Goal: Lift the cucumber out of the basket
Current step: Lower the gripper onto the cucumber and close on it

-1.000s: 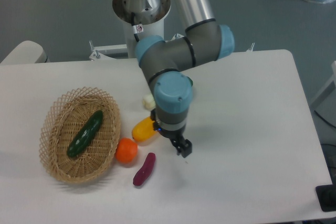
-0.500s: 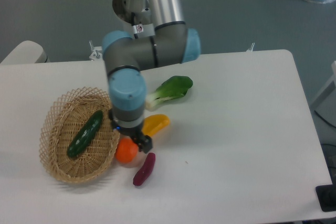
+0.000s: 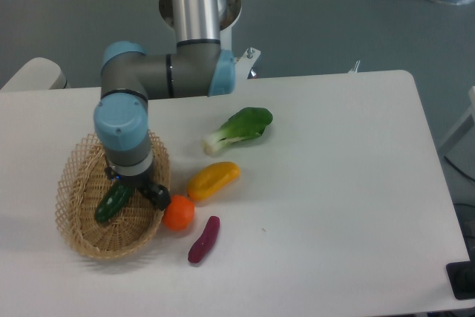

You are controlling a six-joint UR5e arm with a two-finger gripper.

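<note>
Over the wicker basket [image 3: 78,217] the hand [image 3: 141,192] is held above the cucumber [image 3: 111,203], which lies slantwise inside, half hidden by the wrist. Whether the fingers are apart cannot be told. Alignment for a grasp is judged likely.

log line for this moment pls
phase: approach | gripper: over basket, state unclear | cucumber: in basket, partly hidden, not lifted | orange: beside basket

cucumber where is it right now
In the camera view the cucumber lies inside the basket at the table's left, partly hidden under the arm's wrist, with the orange just outside the basket's right rim.
</note>
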